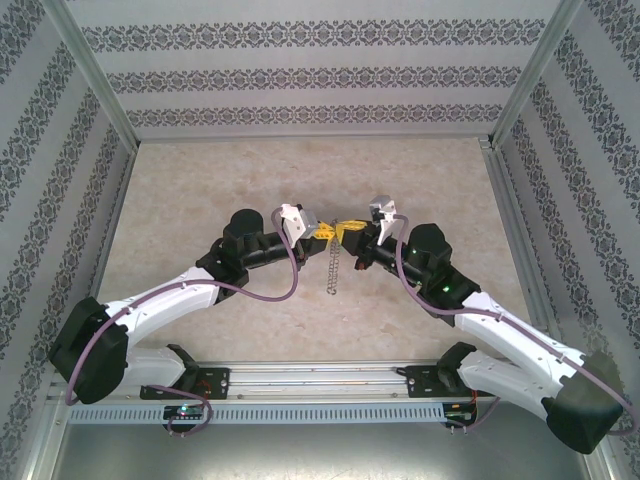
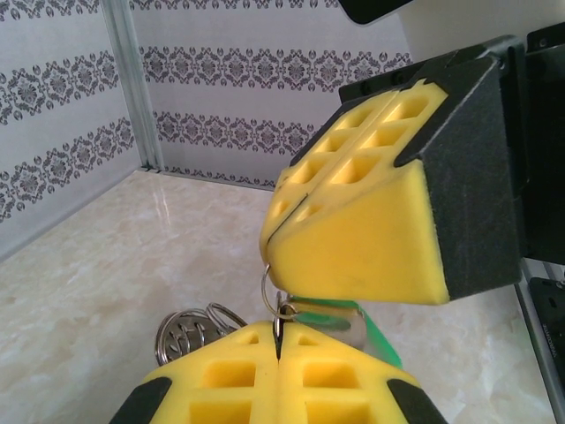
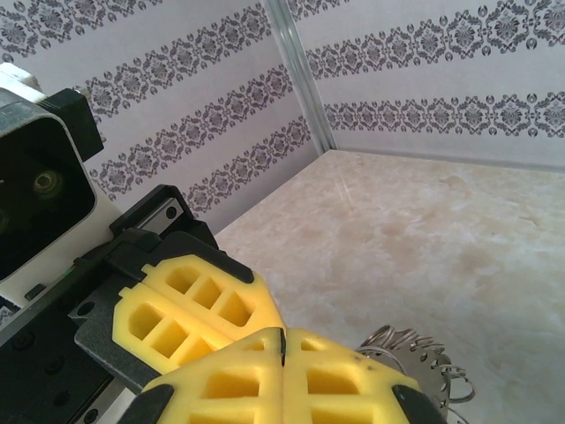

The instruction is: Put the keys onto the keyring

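Meeting tip to tip above the table (image 1: 200,180), the left gripper (image 2: 278,371) and right gripper (image 2: 267,246) both had their pads pressed fully together. Thin wire of the keyring (image 2: 190,334) bridged the two seams, though which pair pinched it was unclear. The green key (image 2: 380,340) lay just behind the left pads, beneath the right.

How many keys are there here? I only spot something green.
1. The green-headed key sits mid-table where the two arms meet, just above the left gripper and below the right gripper. More keys could be hidden behind the yellow pads.
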You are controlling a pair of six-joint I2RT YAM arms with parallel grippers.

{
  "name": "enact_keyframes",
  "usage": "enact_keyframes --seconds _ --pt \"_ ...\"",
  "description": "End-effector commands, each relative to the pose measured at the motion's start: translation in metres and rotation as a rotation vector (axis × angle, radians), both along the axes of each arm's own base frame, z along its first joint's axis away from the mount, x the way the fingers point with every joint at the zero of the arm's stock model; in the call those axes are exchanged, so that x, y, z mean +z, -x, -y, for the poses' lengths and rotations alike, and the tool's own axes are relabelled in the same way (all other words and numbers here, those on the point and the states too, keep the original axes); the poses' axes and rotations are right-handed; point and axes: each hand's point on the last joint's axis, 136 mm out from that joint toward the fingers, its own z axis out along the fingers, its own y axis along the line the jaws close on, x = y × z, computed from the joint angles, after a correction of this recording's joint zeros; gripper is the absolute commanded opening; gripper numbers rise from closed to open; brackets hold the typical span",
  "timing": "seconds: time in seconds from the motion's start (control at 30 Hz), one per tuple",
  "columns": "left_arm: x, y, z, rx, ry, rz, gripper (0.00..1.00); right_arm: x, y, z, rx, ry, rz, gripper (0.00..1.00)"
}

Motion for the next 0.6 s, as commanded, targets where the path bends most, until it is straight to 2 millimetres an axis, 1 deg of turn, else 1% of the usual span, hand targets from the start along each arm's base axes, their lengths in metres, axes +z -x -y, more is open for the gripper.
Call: enact_keyframes --seconds 0.0,0.23,0.57 --pt "0.0430 0.0150 0.0046 -0.058 0.083 0.079 0.00 -0.0003 -0.0075 0.0133 -0.060 -0.003 0.017 0.00" --pt "0.0466 0.0155 0.0042 -0.058 0.092 0.084 0.00 -0.0065 -0.0107 0.0210 -0.075 -0.012 -0.003 0.00" --pt "0.0448 0.0154 0.0049 -0.061 0.095 0.077 0.00 -0.0074 -0.0104 0.0157 -0.039 -0.025 -0.019 0.00"
